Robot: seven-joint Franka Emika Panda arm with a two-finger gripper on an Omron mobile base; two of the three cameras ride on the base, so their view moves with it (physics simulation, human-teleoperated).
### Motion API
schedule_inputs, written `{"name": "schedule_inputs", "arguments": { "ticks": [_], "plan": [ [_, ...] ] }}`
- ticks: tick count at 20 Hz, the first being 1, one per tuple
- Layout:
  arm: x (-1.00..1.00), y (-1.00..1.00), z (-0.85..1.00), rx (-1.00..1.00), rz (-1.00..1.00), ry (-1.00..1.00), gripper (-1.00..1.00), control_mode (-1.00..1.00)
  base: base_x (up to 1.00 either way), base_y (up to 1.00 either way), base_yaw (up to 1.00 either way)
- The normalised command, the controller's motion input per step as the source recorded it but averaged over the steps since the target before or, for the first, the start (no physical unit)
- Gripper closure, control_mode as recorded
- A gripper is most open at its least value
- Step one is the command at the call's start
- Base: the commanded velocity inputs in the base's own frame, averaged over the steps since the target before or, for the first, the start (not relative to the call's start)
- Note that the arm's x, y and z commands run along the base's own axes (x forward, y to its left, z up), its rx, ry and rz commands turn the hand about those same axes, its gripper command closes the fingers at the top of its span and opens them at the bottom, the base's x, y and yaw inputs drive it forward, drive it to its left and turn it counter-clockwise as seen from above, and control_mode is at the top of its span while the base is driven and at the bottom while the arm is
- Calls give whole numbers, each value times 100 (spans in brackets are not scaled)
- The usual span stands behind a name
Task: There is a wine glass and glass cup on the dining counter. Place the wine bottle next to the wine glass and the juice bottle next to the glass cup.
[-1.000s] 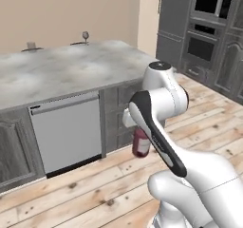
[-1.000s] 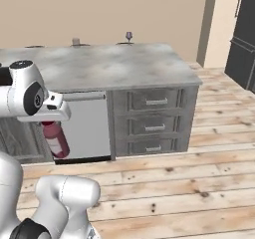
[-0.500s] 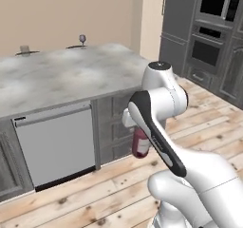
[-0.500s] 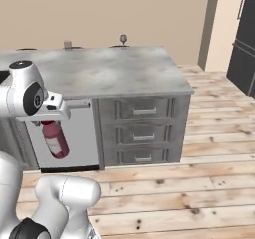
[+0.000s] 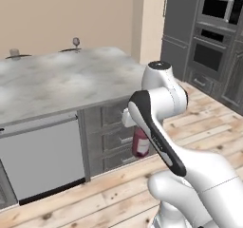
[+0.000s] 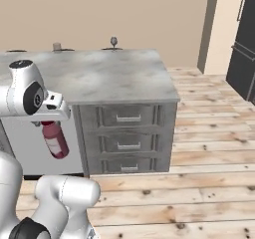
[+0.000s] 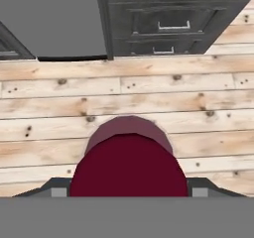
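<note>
Your jaws are clamped on the juice bottle (image 6: 55, 139), hanging at lower left; the wine glass (image 6: 113, 42) stands upper centre on the desk (image 6: 114, 76).

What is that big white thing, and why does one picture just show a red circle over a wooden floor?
The white thing is a robot arm that rides on a rolling base. Two cameras sit behind it, one on each side, so those two pictures show the same kitchen from left and right. The third camera sits on the robot's hand and looks down along the gripper. The red circle is the cap of the juice bottle it is holding, hanging above the floor beside the dining counter. Far away on that grey counter stand a tiny wine glass and a glass cup. The juice should end up next to the cup.
</note>
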Motion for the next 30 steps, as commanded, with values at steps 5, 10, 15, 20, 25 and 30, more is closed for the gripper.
{"name": "schedule_inputs", "arguments": {
  "ticks": [5, 10, 15, 20, 25, 30],
  "plan": [
    [0, 0, 0, 0, 0, 0, 100, 100, 49, -51, 7],
    [0, 0, 0, 0, 0, 0, 100, 100, 42, -52, 10],
    [0, 0, 0, 0, 0, 0, 100, 100, 39, -51, 13],
    [0, 0, 0, 0, 0, 0, 100, 100, 40, -50, 14],
    [0, 0, 0, 0, 0, 0, 100, 100, 40, -49, 14],
    [0, 0, 0, 0, 0, 0, 100, 100, 40, -50, 11]
  ]
}}
